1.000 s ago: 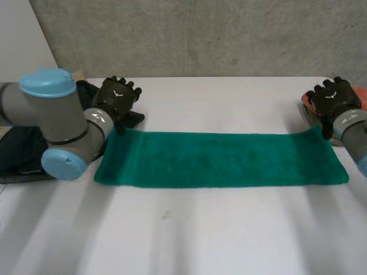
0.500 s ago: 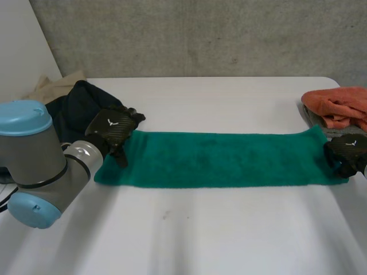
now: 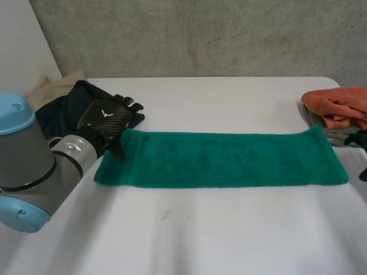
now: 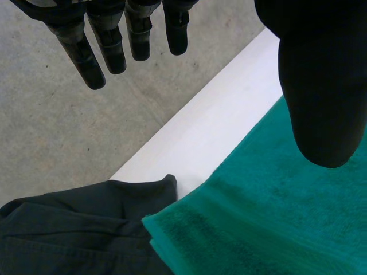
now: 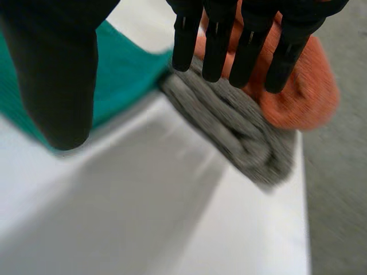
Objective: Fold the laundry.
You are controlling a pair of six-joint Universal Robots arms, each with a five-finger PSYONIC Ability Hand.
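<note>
A long green towel [image 3: 221, 159] lies flat across the white table [image 3: 229, 229]. My left hand [image 3: 108, 118] hovers over the towel's far left corner, fingers [image 4: 109, 43] straight and thumb [image 4: 321, 97] spread, holding nothing. Under that hand lies the towel's corner [image 4: 258, 223], beside a dark garment [image 4: 69, 229]. My right hand [image 3: 362, 139] sits at the table's right edge, just off the towel's right end. Its fingers [image 5: 246, 46] are straight and its thumb [image 5: 54, 74] stands apart, with nothing between them. Below it is bare table.
An orange cloth [image 3: 338, 102] lies on a folded grey cloth [image 3: 332, 130] at the far right, at my right fingertips [image 5: 229, 134]. A dark garment [image 3: 69, 109] and a beige cloth [image 3: 54, 86] are piled at the far left. The table's front half is bare.
My right hand went from beside the orange cloth down to the towel's near right corner, then drew off to the right edge. My left arm swung nearer; its hand stayed at the far left corner.
</note>
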